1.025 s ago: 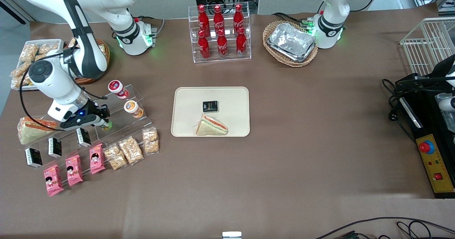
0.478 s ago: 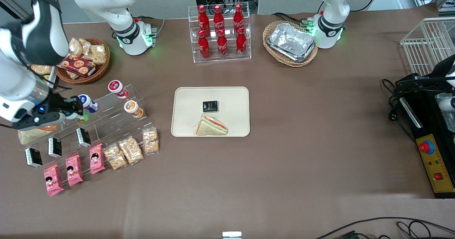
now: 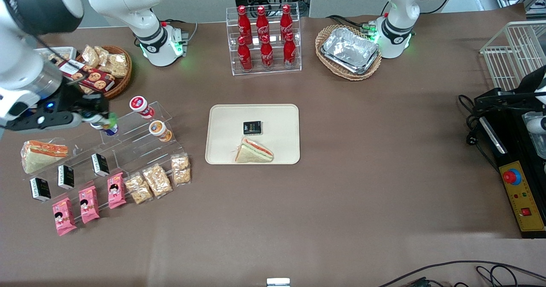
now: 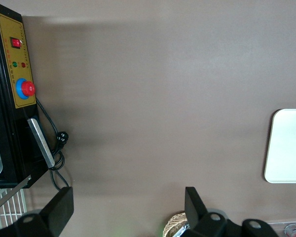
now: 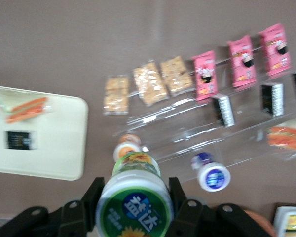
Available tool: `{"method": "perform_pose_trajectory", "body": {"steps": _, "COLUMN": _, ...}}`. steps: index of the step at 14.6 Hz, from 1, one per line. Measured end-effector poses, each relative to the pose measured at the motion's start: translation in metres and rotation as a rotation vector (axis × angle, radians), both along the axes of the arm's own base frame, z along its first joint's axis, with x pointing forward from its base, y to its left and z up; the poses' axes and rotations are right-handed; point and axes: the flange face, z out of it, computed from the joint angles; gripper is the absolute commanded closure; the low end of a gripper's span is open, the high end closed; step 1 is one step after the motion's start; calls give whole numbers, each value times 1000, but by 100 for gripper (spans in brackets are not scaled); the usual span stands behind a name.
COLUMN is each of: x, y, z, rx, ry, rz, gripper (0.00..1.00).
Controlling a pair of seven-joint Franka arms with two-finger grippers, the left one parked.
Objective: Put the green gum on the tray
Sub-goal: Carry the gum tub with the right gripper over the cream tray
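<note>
The gripper (image 3: 100, 117), clamped on the green gum (image 3: 111, 118), has lifted clear of the acrylic shelf (image 3: 140, 144) at the frame's left edge since 1 s ago. Pickup complete; tray (image 3: 281, 120), mid-frame, awaits delivery.

Gripper (image 3: 100, 117) — green gum (image 3: 111, 118) — above display steps (image 3: 140, 140)

The working arm is glossy white with black joint bands and a silver wrist ring. Its claw (image 3: 102, 117) at the front view's left edge is black, with a small blue light. The arm's round white base glows green.
</note>
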Motion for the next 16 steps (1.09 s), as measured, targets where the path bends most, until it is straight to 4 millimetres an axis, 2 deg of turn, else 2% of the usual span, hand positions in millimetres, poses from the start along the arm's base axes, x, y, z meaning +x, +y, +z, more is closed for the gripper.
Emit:
{"method": "perform_pose_trajectory", "body": {"steps": 5, "x": -21, "y": 81, "z": 4, "rx": 80, "ry": 54, "rz": -190, "gripper": 69}}
{"method": "perform_pose_trajectory", "body": {"steps": 6, "x": -27, "y": 103, "z": 3, "rx": 75, "ry": 54, "rz": -220, "gripper": 69}}
{"method": "perform_pose_trajectory", "body": {"steps": 8, "x": -33, "y": 134, "z": -5, "rx": 74, "ry": 39, "rz": -262, "gripper": 69}}
{"method": "perform_pose_trajectory", "body": {"steps": 9, "x": -34, "y": 144, "z": -16, "rx": 77, "ry": 32, "rz": -274, "gripper": 69}}
{"method": "perform_pose_trajectory", "body": {"steps": 11, "x": -34, "y": 157, "z": -50, "rx": 79, "ry": 22, "rz": -304, "gripper": 69}}
{"method": "perform_pose_trajectory", "body": {"steps": 16, "x": -60, "y": 201, "z": -157, "rx": 97, "ry": -21, "rz": -364, "gripper": 69}}
